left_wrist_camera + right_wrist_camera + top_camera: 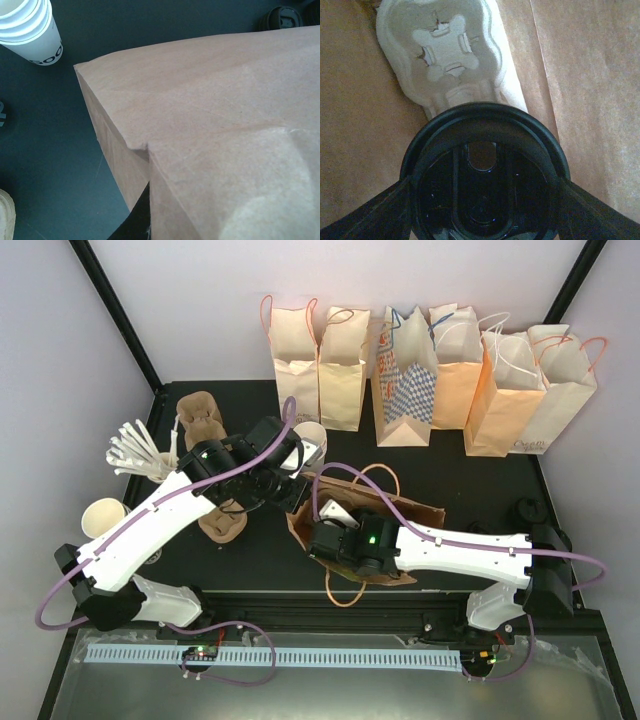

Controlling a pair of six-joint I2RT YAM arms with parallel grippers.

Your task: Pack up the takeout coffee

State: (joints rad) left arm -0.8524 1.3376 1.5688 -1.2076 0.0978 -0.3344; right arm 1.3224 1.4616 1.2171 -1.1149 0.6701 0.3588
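Currently: brown bag (pixel 425 515) holds carrier (pixel 451 55); right claw (pixel 485 210) pinches takeout coffee (pixel 485 175) inside; left claw (pixel 292 495) pinches bag.

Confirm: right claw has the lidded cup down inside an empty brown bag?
Not empty. The right wrist view shows a cardboard cup tray lying in the bag, beyond the cup. The rest holds: the right claw has the cup inside the bag.

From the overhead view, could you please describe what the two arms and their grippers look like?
The left arm and right arm have white shells with black joints and bases. A purple cable loops along each to a black wrist with a green light. The right gripper has flat black fingers.
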